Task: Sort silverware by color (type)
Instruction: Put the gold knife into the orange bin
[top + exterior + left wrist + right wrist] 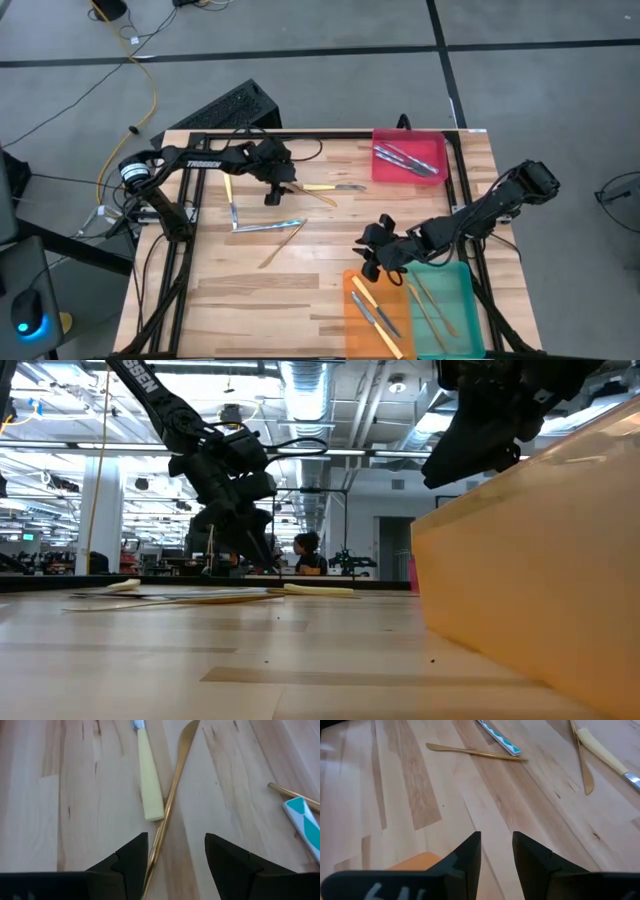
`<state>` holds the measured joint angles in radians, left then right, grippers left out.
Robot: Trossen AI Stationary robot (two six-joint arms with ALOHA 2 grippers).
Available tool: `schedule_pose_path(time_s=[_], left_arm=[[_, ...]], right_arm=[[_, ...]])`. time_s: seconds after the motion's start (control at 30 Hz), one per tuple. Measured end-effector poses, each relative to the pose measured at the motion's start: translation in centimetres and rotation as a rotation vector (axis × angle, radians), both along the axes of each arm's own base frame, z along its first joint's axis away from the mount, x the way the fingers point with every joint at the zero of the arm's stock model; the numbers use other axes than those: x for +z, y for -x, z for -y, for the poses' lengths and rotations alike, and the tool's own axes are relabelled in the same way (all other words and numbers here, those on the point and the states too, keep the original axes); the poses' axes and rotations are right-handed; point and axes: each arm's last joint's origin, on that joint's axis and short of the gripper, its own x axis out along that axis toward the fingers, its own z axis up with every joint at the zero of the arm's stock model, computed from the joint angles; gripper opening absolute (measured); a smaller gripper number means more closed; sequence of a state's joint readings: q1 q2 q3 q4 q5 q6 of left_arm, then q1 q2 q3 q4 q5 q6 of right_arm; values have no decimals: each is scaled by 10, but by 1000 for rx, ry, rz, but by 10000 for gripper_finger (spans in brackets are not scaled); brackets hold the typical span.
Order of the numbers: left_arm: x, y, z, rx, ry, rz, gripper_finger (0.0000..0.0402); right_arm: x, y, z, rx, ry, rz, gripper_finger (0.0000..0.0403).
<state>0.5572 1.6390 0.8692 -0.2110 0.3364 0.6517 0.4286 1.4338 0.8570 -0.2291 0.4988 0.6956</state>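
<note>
The wooden table (250, 290) carries three trays: the red tray (432, 172) at its far right corner, and the orange tray (362, 330) and teal tray (462, 300) side by side at its near right edge. The left arm reaches in toward the table's far middle, its left gripper (274, 192) hanging just above the wood with fingers (131, 862) spread apart, holding nothing; a tan wood-coloured knife (172, 800) runs between them, crossing just beside a yellow-handled knife (149, 780). The right arm stretches from the table's right side, its right gripper (372, 262) over the far end of the orange tray, fingers (470, 855) slightly apart and empty. The red tray holds blue-handled utensils (408, 160); the orange tray holds yellow-handled utensils (372, 312); the teal tray holds tan wooden utensils (432, 305). Loose on the table, left of the red tray, lie a blue-patterned utensil (270, 226), a tan spoon-like piece (283, 245) touching it, and another yellow-handled utensil (229, 190) near the table's left edge.
</note>
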Motion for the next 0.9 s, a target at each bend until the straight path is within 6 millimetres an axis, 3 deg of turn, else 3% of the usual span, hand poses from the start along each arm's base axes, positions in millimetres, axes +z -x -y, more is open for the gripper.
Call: schedule_pose_path(time_s=[0.63, 0.9], left_arm=[[-4, 1, -5, 44, -71, -52, 180], [-27, -31, -23, 88, 29, -245, 180]], right_arm=[[1, 0, 0, -2, -6, 8, 136], [1, -1, -1, 0, -10, 14, 136]])
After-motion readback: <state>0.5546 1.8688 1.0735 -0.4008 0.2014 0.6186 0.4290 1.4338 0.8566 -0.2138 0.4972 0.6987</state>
